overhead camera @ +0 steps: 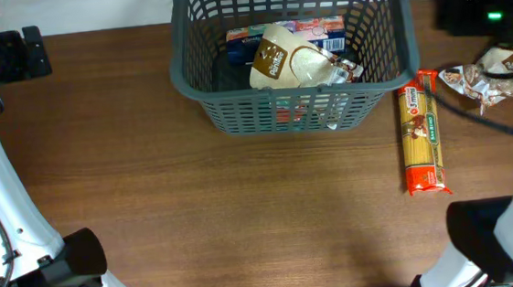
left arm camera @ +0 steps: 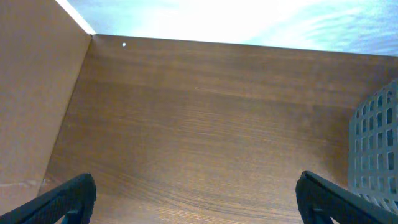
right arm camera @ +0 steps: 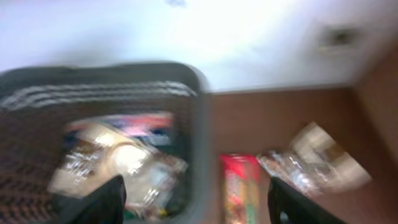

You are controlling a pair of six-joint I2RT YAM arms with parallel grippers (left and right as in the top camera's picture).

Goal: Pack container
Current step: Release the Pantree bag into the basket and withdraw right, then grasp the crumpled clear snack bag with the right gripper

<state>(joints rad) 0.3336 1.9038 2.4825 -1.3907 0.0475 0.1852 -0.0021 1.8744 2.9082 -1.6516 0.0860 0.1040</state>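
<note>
Left gripper and right gripper both spread wide, holding nothing; on brown wooden bench, long red-and-yellow pasta packet lies just right of large dark grey lattice-sided plastic basket, far centre, grocery packets inside.

Matt grey plastic container on a smooth wood-grain table.

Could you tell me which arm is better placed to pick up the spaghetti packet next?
Right. The spaghetti packet lies right of the container, on the right gripper's side and in its wrist view. The open left gripper is on the container's other side.
</note>
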